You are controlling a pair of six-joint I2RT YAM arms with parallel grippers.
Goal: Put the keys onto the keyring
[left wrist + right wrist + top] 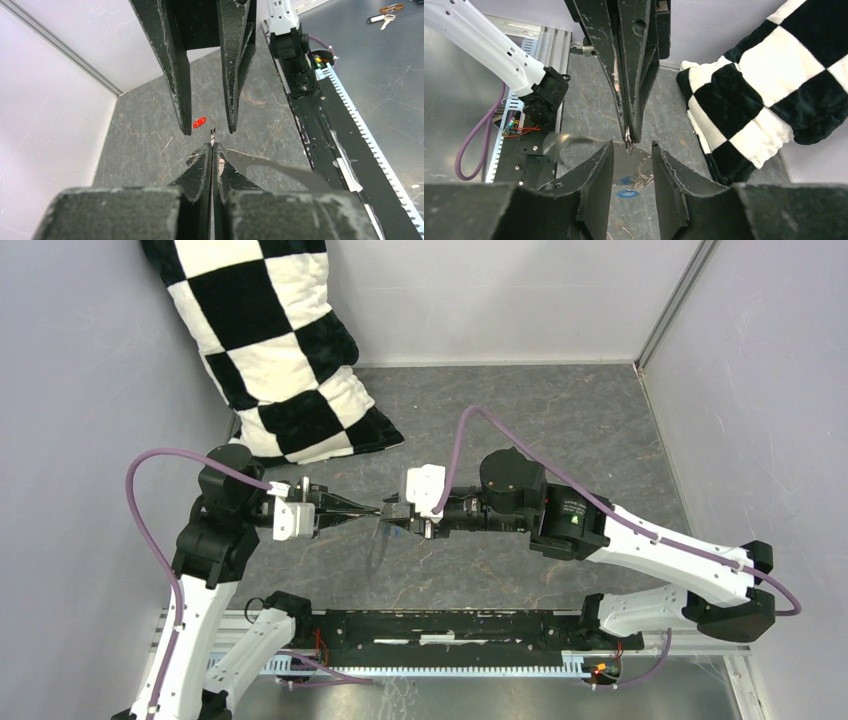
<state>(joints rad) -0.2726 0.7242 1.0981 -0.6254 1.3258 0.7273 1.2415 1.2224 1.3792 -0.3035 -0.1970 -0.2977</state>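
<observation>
Leaning checkered pillow [270, 350], red key [199, 122] on tabletop [560, 410]

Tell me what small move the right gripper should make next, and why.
Probably close the right gripper gently on the ring, beside the shut left gripper that pinches it: the right jaws stand open either side of those tips.

Around me, listed:
- Grey marbled floor mat [560, 410], which is showing pale scratches.
- Plain lilac-white walls, which are closing in at the back [480, 290], left [70, 390] and right [760, 390].
- Aluminium post [675, 300], which is running up the far right corner.
- Black-and-white chequered pillow [275, 350], which is leaning in the far left corner.
- Bare metal sheet [480, 695], which is shining along the near edge.
</observation>
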